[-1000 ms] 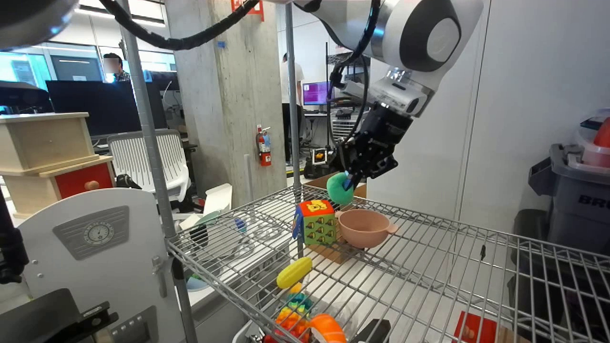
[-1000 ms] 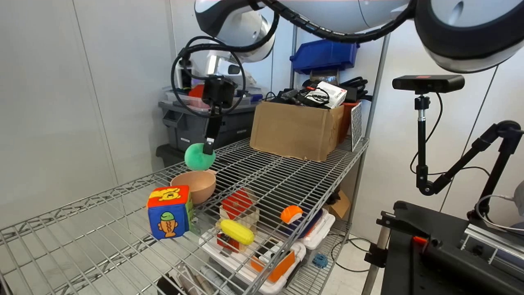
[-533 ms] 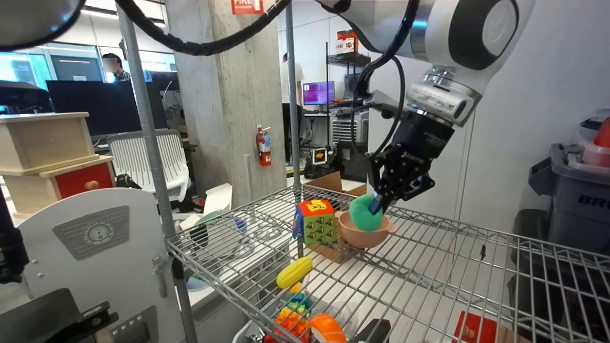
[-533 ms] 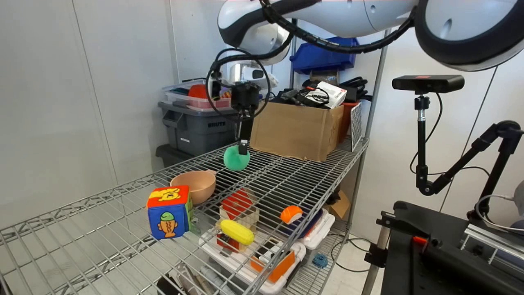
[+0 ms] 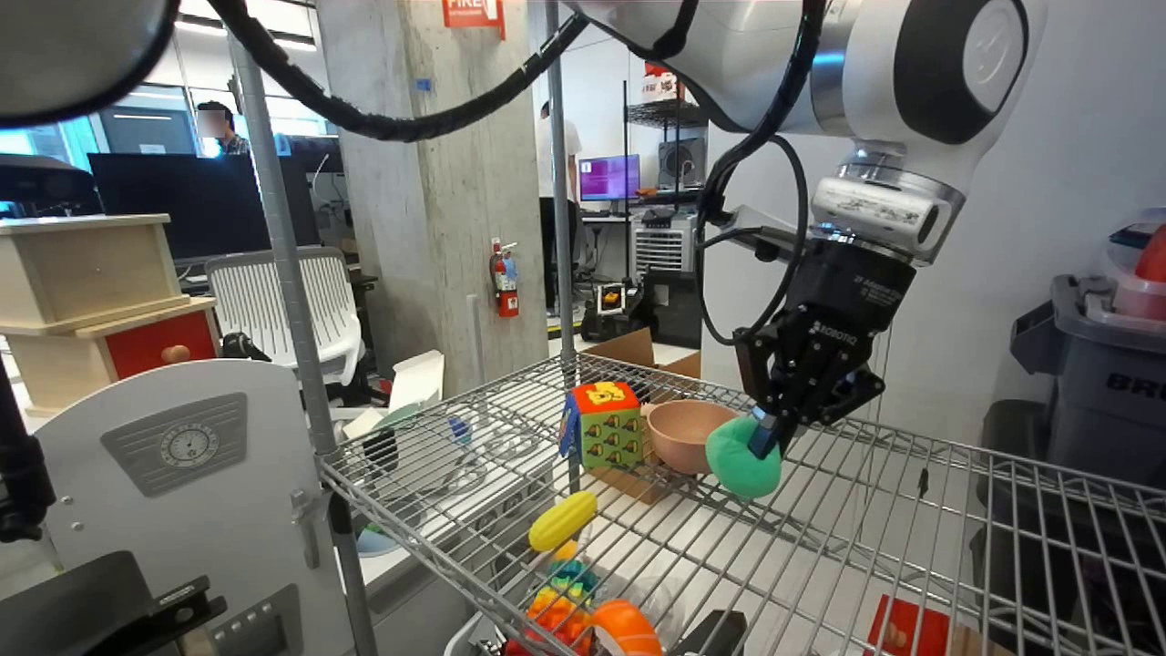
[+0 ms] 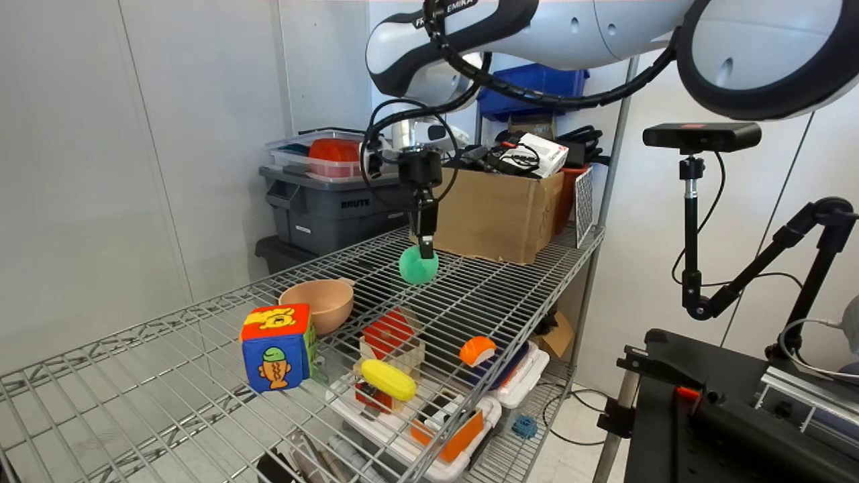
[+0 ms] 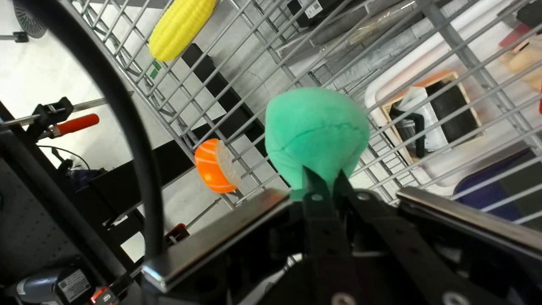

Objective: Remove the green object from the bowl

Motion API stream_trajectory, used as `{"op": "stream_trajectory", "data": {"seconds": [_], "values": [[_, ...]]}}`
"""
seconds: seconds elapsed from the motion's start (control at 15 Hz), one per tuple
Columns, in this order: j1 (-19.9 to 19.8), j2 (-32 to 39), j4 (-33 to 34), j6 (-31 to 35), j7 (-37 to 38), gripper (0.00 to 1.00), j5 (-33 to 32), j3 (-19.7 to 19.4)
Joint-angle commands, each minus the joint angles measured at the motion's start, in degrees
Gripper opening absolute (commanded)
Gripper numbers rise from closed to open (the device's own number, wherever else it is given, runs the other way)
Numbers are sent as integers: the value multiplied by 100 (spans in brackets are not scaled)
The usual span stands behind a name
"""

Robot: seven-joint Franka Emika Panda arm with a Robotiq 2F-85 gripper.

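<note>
We have the ball (image 6: pixel 418 267) out of the bowl (image 6: pixel 321 305), and the tool (image 5: pixel 765 435) is clenched on it: the jaws pinch its upper part, so most of it sticks out beyond them. What the coming move turns on, as we judge it, is that the ball lies beside the bowl, not over it. In an exterior view the two stand well apart, with the ball on the side of the bowl away from the block (image 6: pixel 277 345). Being round, it shows no long axis, so we see no call to turn the tool. The ball is lowest, the tool above it, so on a straight descent we would expect it to meet the tabletop (image 5: pixel 966 452) before the jaws do. We cannot tell how much gap there is beneath it. Taking it out looks done; setting it down and letting go would remain, and it might roll on the wires.
</note>
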Motion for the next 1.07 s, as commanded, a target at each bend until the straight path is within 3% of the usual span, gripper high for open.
{"op": "stream_trajectory", "data": {"seconds": [0.0,0.13,0.67,0.8,0.87,1.0], "values": [[-9,63,216,-103,-47,32,-42,-7],[-8,-8,111,-33,-77,36,-25,13],[-1,-45,62,56,-123,95,-11,32],[-22,-70,48,119,-142,100,63,97],[1,-50,-35,66,-43,91,-1,24],[3,-85,-78,113,-56,100,7,44]]}}
